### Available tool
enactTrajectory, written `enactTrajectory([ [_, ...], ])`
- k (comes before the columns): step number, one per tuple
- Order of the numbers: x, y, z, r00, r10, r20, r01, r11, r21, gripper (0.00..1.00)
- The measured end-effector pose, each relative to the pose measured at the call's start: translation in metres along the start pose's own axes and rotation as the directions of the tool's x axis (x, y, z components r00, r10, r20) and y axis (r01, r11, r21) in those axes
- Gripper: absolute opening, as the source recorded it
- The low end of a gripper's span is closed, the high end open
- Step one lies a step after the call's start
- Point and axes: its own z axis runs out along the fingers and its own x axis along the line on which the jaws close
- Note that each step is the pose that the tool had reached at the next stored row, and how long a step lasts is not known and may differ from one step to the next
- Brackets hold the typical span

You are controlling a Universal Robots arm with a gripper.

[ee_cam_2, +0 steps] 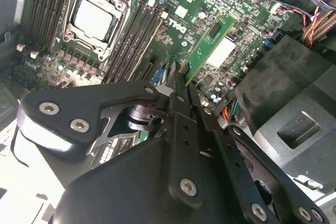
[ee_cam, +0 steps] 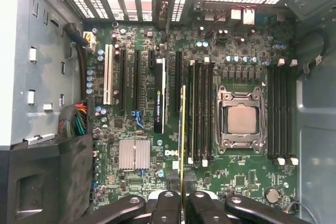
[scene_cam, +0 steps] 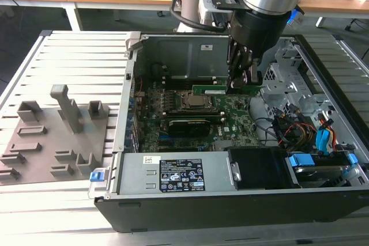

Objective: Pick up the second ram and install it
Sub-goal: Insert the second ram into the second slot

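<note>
Gripper (ee_cam_2: 181, 85) fingers are closed on the second ram (ee_cam_2: 212, 51), held edge-on above the motherboard (ee_cam: 136, 182) inside the open computer case (scene_cam: 173, 56), which lies on a slatted metal tabletop (scene_cam: 69, 50). Its long axis runs parallel to the memory slots (ee_cam: 199, 111) beside the CPU socket (ee_cam: 240, 119). Grey fixture block (scene_cam: 55, 136) sits well apart.

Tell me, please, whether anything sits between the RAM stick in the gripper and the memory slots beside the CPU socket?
Nothing visible does. The gripper holds the second ram edge-on above the empty memory slots beside the CPU socket.
</note>
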Motion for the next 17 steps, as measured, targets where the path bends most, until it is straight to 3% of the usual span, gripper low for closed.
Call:
enactTrajectory([
  [7, 0.0003, 0.0006, 0.0054, 1.0000, 0.000, 0.0000, 0.000, 1.0000, -0.0001, 0.14],
  [17, 0.0011, -0.0001, 0.0217, 1.0000, 0.000, -0.0001, 0.000, 1.0000, 0.0000, 0.14],
])
